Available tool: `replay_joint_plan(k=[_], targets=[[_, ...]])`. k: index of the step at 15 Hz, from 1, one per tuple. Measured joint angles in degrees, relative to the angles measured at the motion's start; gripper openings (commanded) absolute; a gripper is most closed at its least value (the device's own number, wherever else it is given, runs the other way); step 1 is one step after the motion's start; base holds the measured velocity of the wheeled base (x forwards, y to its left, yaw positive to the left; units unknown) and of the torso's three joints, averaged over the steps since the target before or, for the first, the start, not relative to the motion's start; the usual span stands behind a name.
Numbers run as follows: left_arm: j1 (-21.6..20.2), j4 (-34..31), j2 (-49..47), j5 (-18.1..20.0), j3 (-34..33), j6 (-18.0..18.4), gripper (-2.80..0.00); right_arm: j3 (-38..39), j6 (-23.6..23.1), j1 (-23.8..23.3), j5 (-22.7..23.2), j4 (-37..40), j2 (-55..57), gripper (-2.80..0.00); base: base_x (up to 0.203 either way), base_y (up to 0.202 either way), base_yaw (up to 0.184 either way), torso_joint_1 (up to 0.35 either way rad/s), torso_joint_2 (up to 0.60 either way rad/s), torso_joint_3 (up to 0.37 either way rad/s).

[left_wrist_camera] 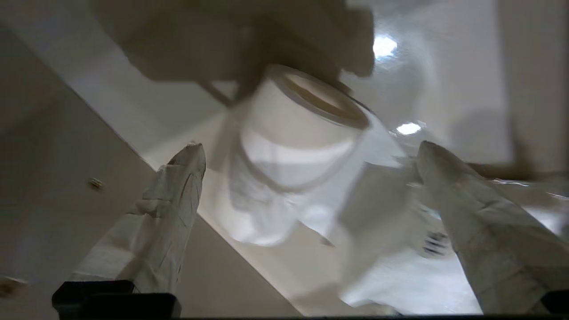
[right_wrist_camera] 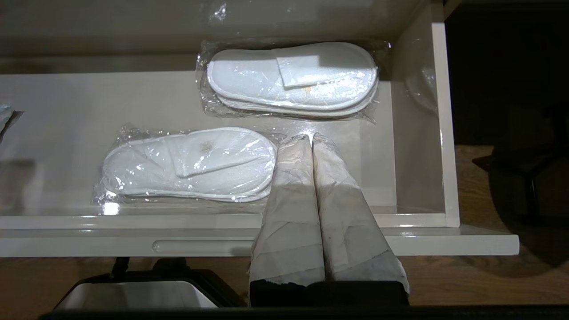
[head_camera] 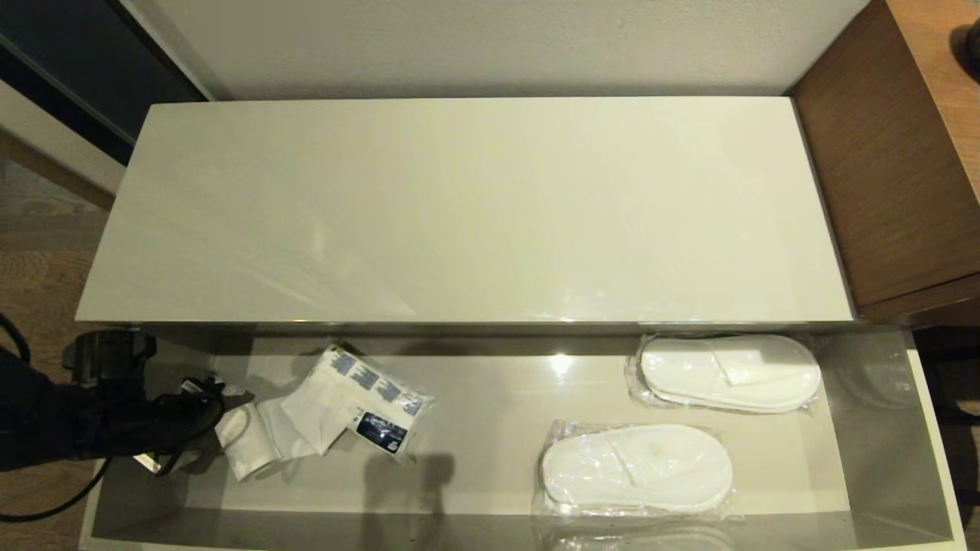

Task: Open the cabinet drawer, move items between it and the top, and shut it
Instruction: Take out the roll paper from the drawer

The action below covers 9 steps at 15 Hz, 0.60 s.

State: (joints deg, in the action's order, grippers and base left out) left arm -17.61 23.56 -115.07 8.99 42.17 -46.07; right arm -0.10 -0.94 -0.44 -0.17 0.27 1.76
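Note:
The cabinet drawer (head_camera: 880, 428) stands pulled out below the glossy beige top (head_camera: 475, 207), which is bare. At the drawer's left end lies a white toilet-paper roll (head_camera: 245, 444) with a loose tail. My left gripper (head_camera: 205, 430) is down in the drawer right beside it, open. In the left wrist view the roll (left_wrist_camera: 302, 133) sits just beyond the spread fingertips (left_wrist_camera: 192, 160), in line with the gap of the left gripper (left_wrist_camera: 310, 149). Two packs of slippers (head_camera: 727, 373) (head_camera: 635, 467) lie in the drawer's right half. My right gripper (right_wrist_camera: 311, 138) is shut and empty, hanging before the drawer front.
A white packet with blue printing (head_camera: 360, 394) lies against the roll's tail on its right. A brown wood-grain desk (head_camera: 903, 153) adjoins the cabinet on the right. The drawer's left wall (left_wrist_camera: 66, 155) is close beside my left fingers. Wooden floor (right_wrist_camera: 466, 280) lies in front of the drawer.

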Motion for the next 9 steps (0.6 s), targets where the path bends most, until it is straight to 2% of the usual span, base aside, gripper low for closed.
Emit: replay_joint_plan(k=[5, 6, 9], targets=[[0.4, 0.4, -0.7, -1.0, -0.6, 0.9, 0.0, 0.0, 0.0, 0.0, 0.1, 0.0, 0.0, -2.8, 0.0, 0.0, 0.0, 0.0, 0.0, 0.0], [0.7, 2.4, -0.6, -2.4, -1.8, 2.4, 0.0, 0.0, 0.0, 0.0, 0.1, 0.0, 0.0, -2.8, 0.0, 0.0, 0.0, 0.0, 0.0, 0.0], [2.3, 16.6, 0.4, -8.9, -9.7, 11.1, 0.0, 0.0, 0.0, 0.0, 0.0, 0.0, 0.0, -2.8, 0.0, 0.0, 0.0, 0.0, 0.0, 0.0]])
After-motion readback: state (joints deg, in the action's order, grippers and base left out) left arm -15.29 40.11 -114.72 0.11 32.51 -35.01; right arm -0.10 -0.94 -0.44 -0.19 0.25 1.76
